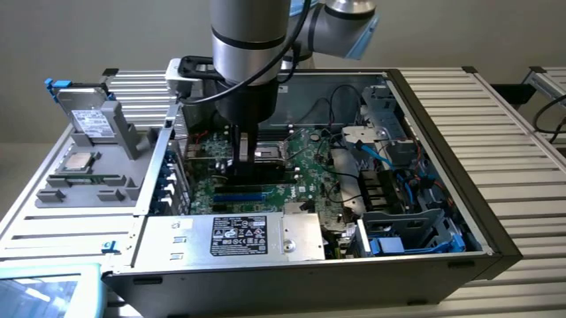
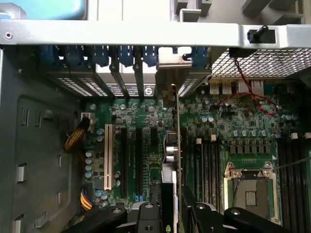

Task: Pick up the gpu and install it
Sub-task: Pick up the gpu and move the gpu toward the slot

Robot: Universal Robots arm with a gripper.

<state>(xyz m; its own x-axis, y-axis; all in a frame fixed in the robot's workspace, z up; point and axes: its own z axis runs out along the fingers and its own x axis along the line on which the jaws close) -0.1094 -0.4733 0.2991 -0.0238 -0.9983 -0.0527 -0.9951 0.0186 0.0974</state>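
I see the end effector (image 2: 171, 211) clamped on the gpu (image 2: 170, 148), which stands on edge just above the motherboard (image 2: 243, 131), in line with its slots. I judge it stiff and light but fragile, so grip the edges, never the cooler.

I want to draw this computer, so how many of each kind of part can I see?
Open black-and-grey metal computer case: 1
Large green motherboard: 1
Flat green-and-black gpu card, held by the gripper: 1
Silver box-shaped power supply: 1
Grey rectangular hard drive: 1
Square silver processor chip: 1
Total: 6
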